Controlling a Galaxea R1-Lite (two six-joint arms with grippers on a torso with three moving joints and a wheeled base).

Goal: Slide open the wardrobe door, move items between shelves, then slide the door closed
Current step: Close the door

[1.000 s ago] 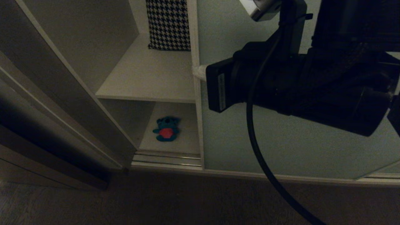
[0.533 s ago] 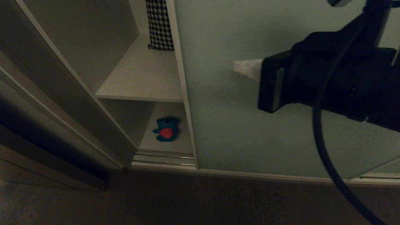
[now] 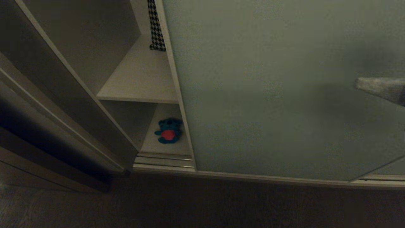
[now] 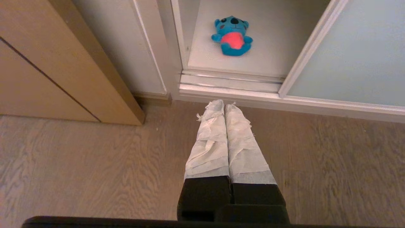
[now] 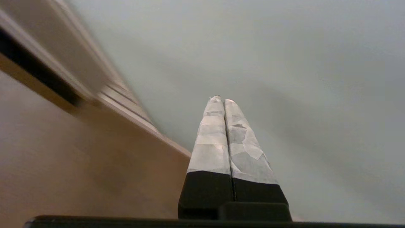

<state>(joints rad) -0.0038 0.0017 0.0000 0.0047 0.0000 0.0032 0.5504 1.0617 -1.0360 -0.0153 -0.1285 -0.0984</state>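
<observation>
Pale grey-green sliding wardrobe door (image 3: 269,91) nearly closed; small blue plush w/ red belly (image 3: 168,130) on lower white shelf (image 3: 164,147). Right gripper (image 5: 220,100) pressed shut, empty, at door.

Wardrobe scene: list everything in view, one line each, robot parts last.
sliding wardrobe door: one, pale grey-green with beige frame, covering most of the opening, a gap open at its left.
shelves: two, white, one above the other in the gap.
blue plush toy: one, blue with red belly, on the lower shelf.
houndstooth pillow: one, black-and-white, on the upper shelf, mostly hidden by the door.
floor: wood-grain, before the wardrobe.
left gripper: shut, over the floor.
right gripper: shut, before the door.
</observation>
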